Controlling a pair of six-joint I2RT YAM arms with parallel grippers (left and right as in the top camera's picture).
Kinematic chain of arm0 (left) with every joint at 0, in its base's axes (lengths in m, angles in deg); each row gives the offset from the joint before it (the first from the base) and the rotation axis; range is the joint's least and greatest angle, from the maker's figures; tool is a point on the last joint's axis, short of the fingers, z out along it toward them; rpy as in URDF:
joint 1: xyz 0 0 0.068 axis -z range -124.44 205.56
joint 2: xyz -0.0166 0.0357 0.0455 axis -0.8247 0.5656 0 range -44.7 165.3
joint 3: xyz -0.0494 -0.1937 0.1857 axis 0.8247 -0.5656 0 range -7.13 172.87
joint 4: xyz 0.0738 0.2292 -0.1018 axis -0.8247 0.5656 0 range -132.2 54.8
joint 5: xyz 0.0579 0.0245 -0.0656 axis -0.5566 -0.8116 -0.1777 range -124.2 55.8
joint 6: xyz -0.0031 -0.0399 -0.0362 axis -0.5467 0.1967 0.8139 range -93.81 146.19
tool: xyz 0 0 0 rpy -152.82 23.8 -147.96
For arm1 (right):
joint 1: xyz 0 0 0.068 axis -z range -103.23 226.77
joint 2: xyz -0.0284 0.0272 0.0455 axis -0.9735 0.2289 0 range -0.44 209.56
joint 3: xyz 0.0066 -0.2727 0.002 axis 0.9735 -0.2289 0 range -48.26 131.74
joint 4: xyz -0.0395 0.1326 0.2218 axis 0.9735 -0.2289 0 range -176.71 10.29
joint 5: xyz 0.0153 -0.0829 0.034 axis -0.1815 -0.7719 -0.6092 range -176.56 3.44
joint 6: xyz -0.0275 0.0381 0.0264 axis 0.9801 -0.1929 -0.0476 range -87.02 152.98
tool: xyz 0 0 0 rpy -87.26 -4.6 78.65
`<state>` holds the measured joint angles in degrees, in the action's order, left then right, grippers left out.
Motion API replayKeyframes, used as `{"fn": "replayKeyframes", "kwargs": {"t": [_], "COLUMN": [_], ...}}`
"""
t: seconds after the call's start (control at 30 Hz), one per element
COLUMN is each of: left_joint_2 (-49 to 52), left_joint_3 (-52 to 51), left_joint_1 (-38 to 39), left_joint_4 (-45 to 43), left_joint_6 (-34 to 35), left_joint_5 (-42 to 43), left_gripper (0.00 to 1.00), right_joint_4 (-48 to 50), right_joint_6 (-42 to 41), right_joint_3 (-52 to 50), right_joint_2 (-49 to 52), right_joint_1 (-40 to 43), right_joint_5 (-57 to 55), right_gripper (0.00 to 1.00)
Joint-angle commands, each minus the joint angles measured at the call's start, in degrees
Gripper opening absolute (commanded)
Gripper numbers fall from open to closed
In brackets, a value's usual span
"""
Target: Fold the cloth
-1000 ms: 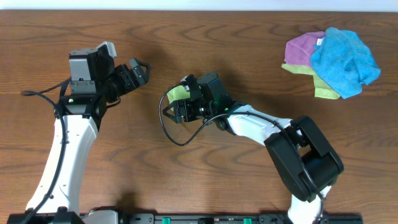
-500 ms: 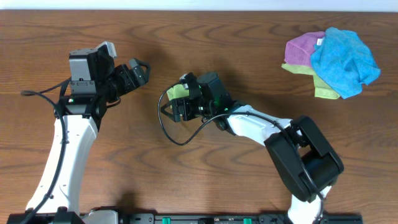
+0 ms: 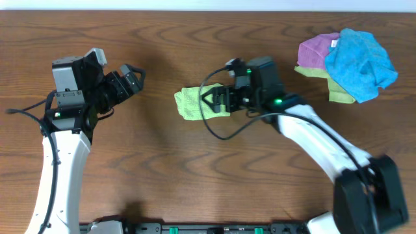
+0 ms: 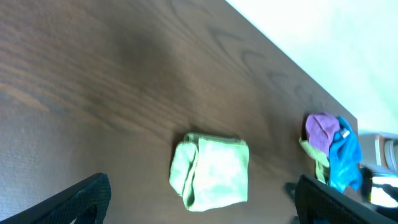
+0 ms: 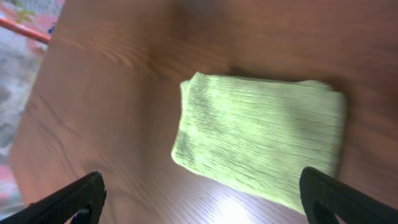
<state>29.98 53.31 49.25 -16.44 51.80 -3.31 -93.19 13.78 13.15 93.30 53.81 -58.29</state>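
Cloth [image 3: 190, 104] lies folded flat on desk [image 3: 162, 162], just under right jaws; these are spread wide and empty, judged so the fold is left undisturbed. Left jaws likewise open, empty, cloth well ahead of them

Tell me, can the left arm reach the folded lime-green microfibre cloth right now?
Probably yes: the left gripper is open, and only bare wooden table separates it from the cloth, though the right gripper hovers there.
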Motion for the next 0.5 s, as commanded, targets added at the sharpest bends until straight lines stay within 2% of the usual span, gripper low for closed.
{"fn": "replayKeyframes", "kwargs": {"t": [0.0,0.27,0.47], "left_joint_2": [-0.55,-0.55,0.13], "left_joint_3": [-0.17,-0.17,-0.37], "left_joint_1": [-0.22,-0.09,-0.04], "left_joint_4": [1.77,6.99,10.80], "left_joint_6": [-2.16,-5.11,-5.75], "left_joint_5": [2.78,3.63,3.67], "left_gripper": [0.95,0.95,0.96], "right_joint_4": [-5.27,-25.92,-31.19], "right_joint_6": [8.15,16.74,16.68], "right_joint_3": [0.52,-0.28,-7.82], "right_joint_2": [-6.56,-24.09,-39.63], "right_joint_1": [2.64,9.05,15.17], "right_joint_5": [-2.14,-8.15,-10.25], "right_gripper": [0.99,0.99,0.99]}}
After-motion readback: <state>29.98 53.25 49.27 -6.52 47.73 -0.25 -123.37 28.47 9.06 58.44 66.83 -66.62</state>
